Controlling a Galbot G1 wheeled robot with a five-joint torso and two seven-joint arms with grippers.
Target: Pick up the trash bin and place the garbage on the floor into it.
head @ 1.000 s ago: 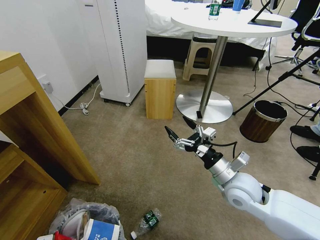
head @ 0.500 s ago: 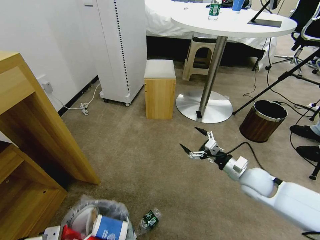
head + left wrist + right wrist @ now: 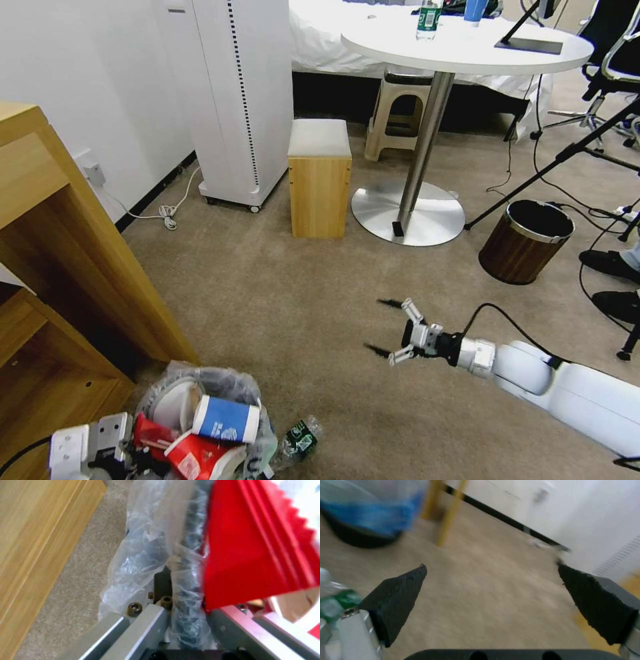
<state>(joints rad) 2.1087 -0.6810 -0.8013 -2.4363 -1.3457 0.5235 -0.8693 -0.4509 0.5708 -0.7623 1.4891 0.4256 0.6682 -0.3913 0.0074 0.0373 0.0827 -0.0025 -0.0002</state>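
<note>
The trash bin (image 3: 248, 395), black with a crinkly plastic bag, is at the near left on the floor (image 3: 280, 300). It holds garbage: a blue-white carton (image 3: 225, 419), a red-white paper bowl (image 3: 193, 459) and a white slipper (image 3: 175, 404). My left gripper (image 3: 100, 448) is shut on its bag-lined rim (image 3: 186, 590), beside the red bowl (image 3: 260, 550). A crushed green-label bottle (image 3: 300, 437) lies on the carpet just right of the bin. My right gripper (image 3: 383, 325) hangs open over bare carpet, right of and beyond the bottle. In the right wrist view the right gripper (image 3: 490, 567) is open, with the bottle (image 3: 333, 600) beside one finger.
A wooden shelf unit (image 3: 73, 267) stands close on the left. Farther off are a wooden stool (image 3: 320, 180), the round table's metal base (image 3: 408, 215), a white appliance (image 3: 240, 100) and a brown wood-grain bin (image 3: 527, 241). Stand legs, cables and a person's shoes (image 3: 610, 263) crowd the right edge.
My right arm has dropped and drawn back toward me, gripper still open. The bin has come up into view with my left gripper on its rim.
</note>
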